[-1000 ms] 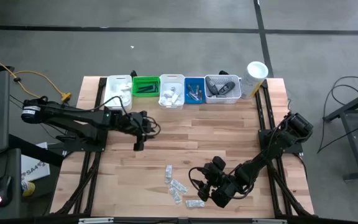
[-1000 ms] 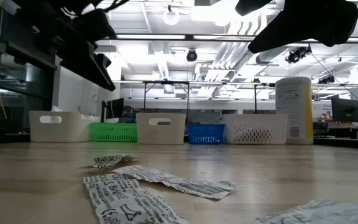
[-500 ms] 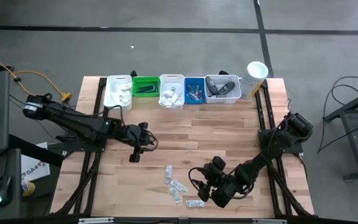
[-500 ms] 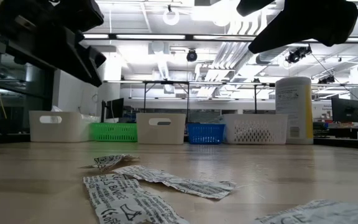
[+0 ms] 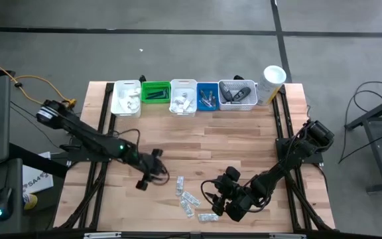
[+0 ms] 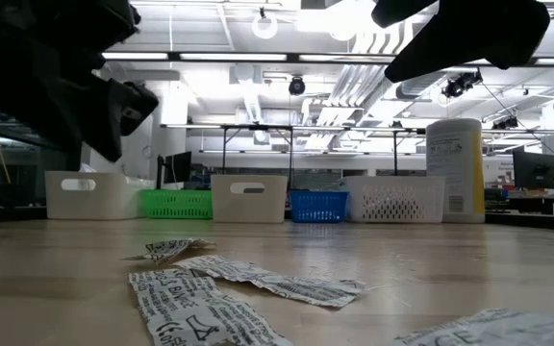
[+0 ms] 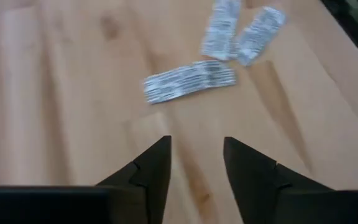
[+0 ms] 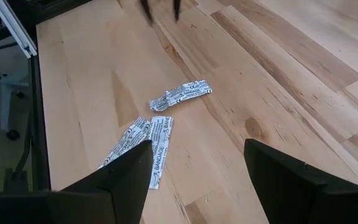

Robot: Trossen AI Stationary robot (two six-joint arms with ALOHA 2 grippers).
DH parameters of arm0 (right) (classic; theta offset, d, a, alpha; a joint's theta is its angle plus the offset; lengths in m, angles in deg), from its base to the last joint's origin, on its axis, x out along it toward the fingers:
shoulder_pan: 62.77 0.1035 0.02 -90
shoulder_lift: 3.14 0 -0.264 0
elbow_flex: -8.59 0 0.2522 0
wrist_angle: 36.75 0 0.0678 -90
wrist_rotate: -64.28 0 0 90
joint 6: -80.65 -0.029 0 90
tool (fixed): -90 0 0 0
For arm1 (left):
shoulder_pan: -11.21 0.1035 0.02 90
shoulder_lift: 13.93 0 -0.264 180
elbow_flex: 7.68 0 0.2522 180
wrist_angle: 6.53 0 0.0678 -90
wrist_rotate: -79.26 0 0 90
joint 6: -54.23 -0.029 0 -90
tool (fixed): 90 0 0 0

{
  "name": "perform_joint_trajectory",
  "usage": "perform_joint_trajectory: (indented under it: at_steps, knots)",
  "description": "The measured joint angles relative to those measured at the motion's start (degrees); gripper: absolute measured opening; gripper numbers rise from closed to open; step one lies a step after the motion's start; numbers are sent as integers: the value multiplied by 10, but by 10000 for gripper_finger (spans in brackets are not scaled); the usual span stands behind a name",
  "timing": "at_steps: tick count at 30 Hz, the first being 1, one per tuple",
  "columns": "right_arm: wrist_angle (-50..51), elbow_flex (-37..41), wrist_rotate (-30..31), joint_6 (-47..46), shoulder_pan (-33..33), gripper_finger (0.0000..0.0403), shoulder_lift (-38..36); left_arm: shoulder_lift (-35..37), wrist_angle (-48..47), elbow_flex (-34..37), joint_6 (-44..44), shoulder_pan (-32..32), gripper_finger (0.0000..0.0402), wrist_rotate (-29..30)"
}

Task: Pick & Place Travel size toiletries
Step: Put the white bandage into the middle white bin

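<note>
**benchwatcher:** So where's everything sitting right now?

**looptester:** The sachets (image 5: pixel 188 199) are lying flat on the worktop (image 5: pixel 204 143) close to its near edge, about mid-width. I count 4 or so from overhead: 1 slightly apart toward the far side, a touching pair in the middle, and 1 more nearest the edge. Printed white wrappers, looks like bandage packets going by the right wrist view.

**benchwatcher:** And the arms?

**looptester:** The left gripper (image 5: pixel 143 180) is just beside the sachets, on their left, above the boards. In its wrist view the 2 fingers (image 7: pixel 151 171) are parted with bare wood between them, nothing held, sachets just ahead. The right gripper (image 5: pixel 214 202) is on the other side of the pile, toward the near right corner, fingers spread wide and also empty.

**benchwatcher:** Bins?

**looptester:** A row of 5 along the far edge: white bin (image 5: pixel 126 97), green bin (image 5: pixel 155 91), another white one (image 5: pixel 183 97), small blue bin (image 5: pixel 207 96), then a white perforated basket (image 5: pixel 237 94) with dark grey stuff inside. A tall white canister (image 5: pixel 271 83) stands at the right end of the row.
</note>
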Motion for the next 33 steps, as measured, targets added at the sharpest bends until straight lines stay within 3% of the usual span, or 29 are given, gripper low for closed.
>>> perform_joint_trajectory:
  at_steps: [7, 11, 14, 22, 33]
  knots:
    - [0, 0, 0, 6, 0, 246, 0, -99, 136, -11, -11, -37, 238, 32]
    - [-1, 0, -2, 6, 0, 246, 0, -150, 150, -41, -4, -46, 267, 65]
    - [-2, 0, -2, 6, 3, 246, 0, -185, 149, -60, 1, -50, 268, 99]
    - [-3, 0, -4, 6, 3, 246, 0, -228, 150, -93, 73, -52, 243, 108]
    - [-2, 0, -31, 15, 3, 246, 0, -279, 187, -93, 92, -52, 226, 133]
